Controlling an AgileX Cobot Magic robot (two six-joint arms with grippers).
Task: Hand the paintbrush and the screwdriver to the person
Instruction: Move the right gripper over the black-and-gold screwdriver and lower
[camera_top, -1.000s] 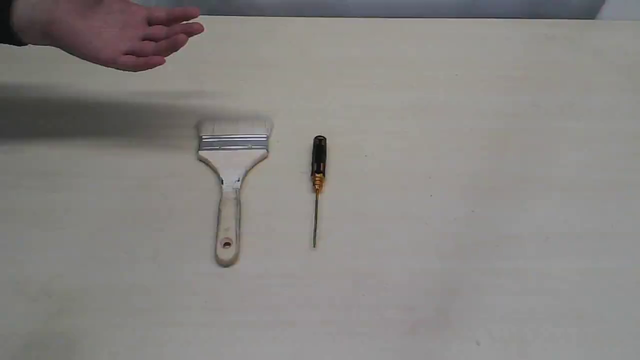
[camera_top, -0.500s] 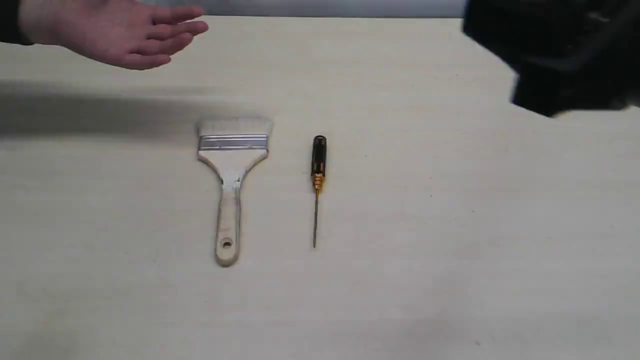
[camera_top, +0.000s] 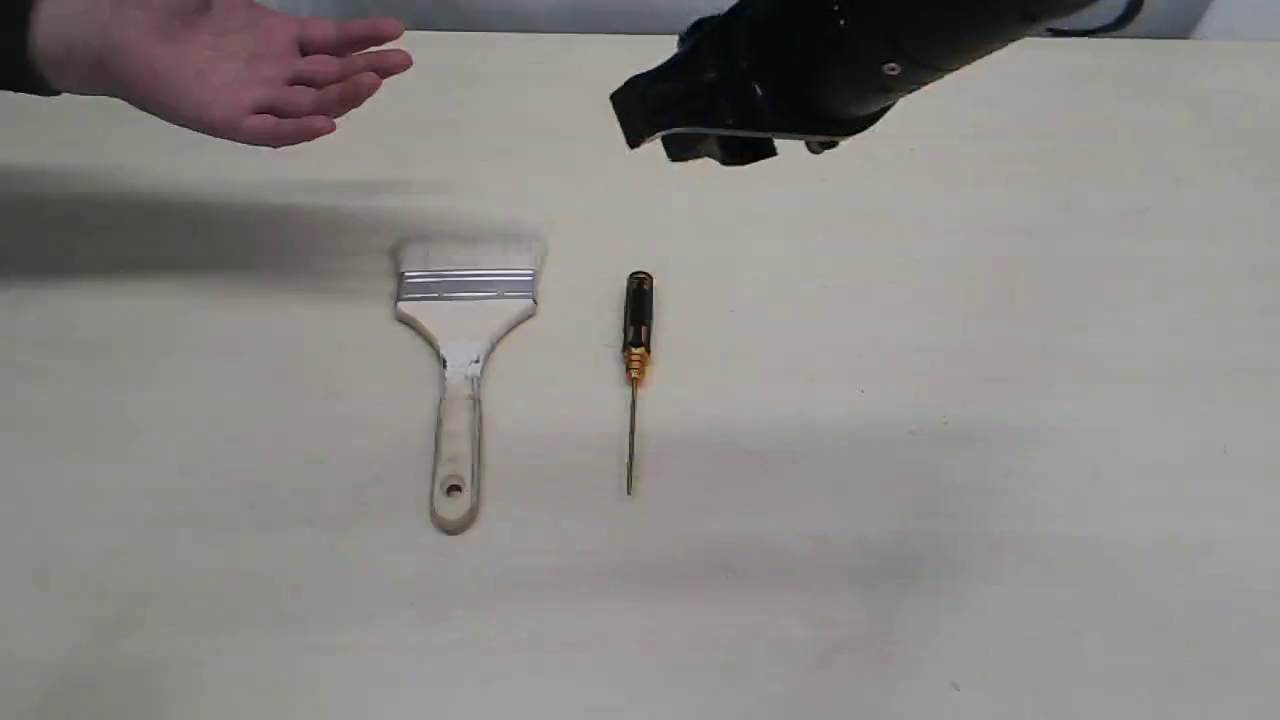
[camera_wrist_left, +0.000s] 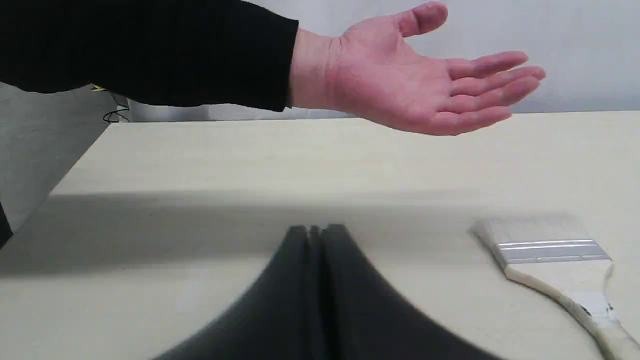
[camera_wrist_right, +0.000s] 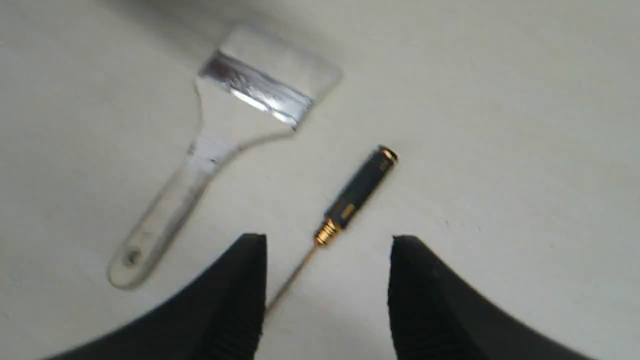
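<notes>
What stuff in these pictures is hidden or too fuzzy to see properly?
- Slim black-handled, gold-collared screwdriver: tip shape too thin in the exterior view, blurred in the right wrist view.
- Wide flat wooden-handled paintbrush: handle end cut off by the left wrist view's edge.
- Person's bare hand with dark sleeve: the rest lies beyond the exterior view's edge.
- Black right tool: upper part cut off by the exterior view's top edge.

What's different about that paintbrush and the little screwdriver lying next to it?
The paintbrush is wide and flat, with pale bristles and a silver band; the screwdriver is slim, with a thin metal shaft. The paintbrush has a worn light wooden handle; the screwdriver's is black with a gold collar. The paintbrush is longer than the screwdriver. Both lie flat on the table, side by side and roughly parallel, untouched.
</notes>
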